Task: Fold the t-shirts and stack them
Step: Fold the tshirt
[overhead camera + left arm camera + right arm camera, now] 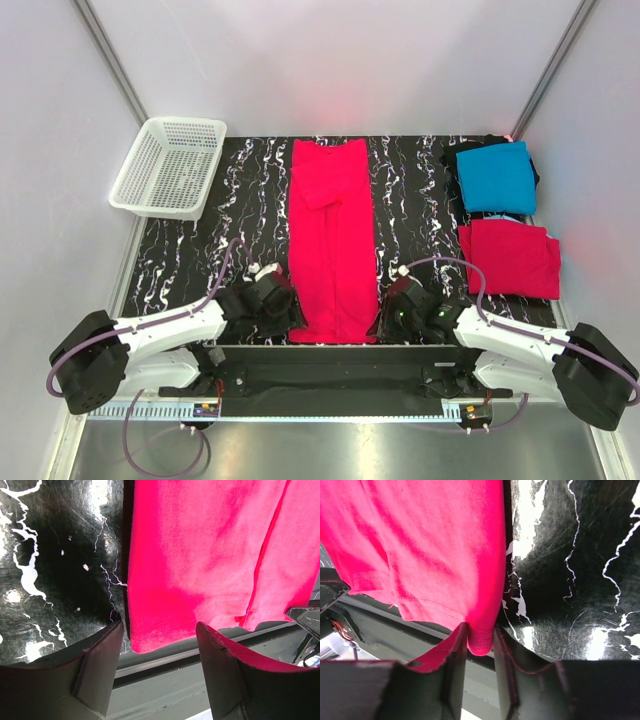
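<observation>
The long pink-red t-shirt (333,240) lies down the middle of the dark marbled surface (250,200), narrowed into a lengthwise strip with its hem at the near edge, slightly overhanging. At the hem's right corner the right end effector (393,315) is drawn narrow. From its wrist view the corner fills the gap between its fingers (452,650), so it looks pinched. At the hem's left corner the left end effector (288,312) stands wide, its jaws straddling the cloth edge without gripping it. I'd judge the step in hand to be taking both hem corners so the strip can be folded away toward the collar. To do that well, the left side should come lower and further in, so it catches every layer at the corner before it shuts. Both should then lift together and level, keeping the hem taut so the strip does not twist or skew. Off to the far right sit a turquoise t-shirt (497,177) folded on a black t-shirt (466,155), and just nearer a second pink-red t-shirt (510,258), also folded. A white mesh basket (130,195) stands at the far left.
</observation>
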You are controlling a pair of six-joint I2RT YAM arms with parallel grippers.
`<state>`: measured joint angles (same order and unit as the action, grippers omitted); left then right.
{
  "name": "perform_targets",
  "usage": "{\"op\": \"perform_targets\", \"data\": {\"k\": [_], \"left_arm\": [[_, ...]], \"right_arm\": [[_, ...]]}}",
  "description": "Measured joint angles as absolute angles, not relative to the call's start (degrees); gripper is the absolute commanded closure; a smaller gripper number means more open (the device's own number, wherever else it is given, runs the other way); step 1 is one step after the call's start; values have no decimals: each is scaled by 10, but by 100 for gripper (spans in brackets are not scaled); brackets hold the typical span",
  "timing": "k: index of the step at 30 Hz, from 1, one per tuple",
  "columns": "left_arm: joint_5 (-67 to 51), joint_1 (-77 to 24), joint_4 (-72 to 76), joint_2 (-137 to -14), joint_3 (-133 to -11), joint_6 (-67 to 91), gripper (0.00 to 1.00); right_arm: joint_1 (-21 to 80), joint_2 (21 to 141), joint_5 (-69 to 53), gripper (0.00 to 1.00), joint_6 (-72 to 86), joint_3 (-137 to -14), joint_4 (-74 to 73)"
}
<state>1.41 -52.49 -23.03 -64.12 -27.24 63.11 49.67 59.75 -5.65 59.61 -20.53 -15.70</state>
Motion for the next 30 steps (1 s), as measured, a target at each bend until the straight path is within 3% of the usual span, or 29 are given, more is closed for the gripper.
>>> {"op": "perform_targets", "data": {"k": [11,16,23,25,26,28,30], "left_arm": [[21,-525,-254,-642,-273,650,51],[23,-525,-274,-642,-273,657,72],[24,-525,-284,-649,-272,661,92],[24,-525,-281,-650,-273,660,97],[23,-525,-281,-650,-273,660,100],[23,-525,-281,-652,-274,660,100],[23,-525,-282,-657,-277,660,100]], "right_arm": [[497,603,-57,74,599,-202,-148],[497,607,-57,79,599,-202,-148],[497,607,-57,81,601,-200,-144],[497,607,-57,83,601,-198,-143],[497,608,-57,92,601,-198,-142],[497,609,-57,100,601,-198,-139],[497,613,-57,100,603,-198,-135]]}}
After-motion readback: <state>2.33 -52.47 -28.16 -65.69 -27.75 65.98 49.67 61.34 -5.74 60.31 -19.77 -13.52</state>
